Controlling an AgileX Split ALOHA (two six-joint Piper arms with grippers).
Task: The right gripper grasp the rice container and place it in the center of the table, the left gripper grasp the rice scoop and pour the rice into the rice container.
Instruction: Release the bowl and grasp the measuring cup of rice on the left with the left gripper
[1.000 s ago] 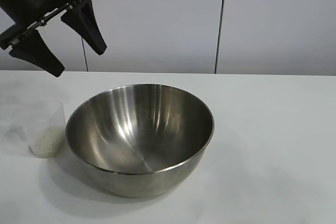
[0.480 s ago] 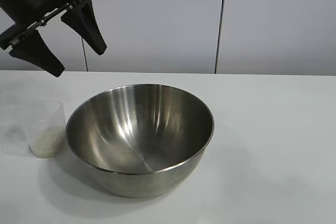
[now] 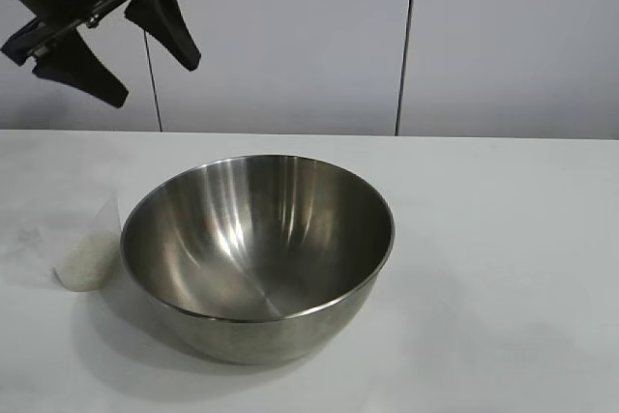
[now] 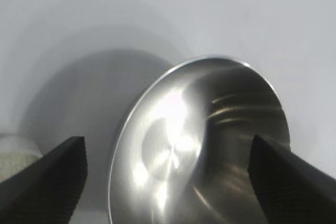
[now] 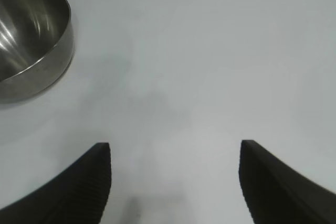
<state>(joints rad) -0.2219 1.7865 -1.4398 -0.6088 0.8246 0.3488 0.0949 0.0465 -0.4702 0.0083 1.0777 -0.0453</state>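
Steel rice container (image 3: 259,253) upright near the middle of the desk (image 3: 503,239), empty inside. Rice scoop (image 3: 85,239) just beside the container's left wall, standing upright on the desk, rice (image 3: 85,263) heaped in its lower part.

Left claw (image 3: 116,45) spread wide, gripping nothing, hanging high above and behind the scoop, up-left of the container. Lifted a little higher than half a second ago, tips now farther above the container's rim; scoop and container unmoved.

Right claw (image 5: 176,182) part open and empty, low over bare desk well to the side of the container, out of the exterior view.

Container placement looks done. Scoop not yet grasped; the rise takes the left claw away from the scoop.
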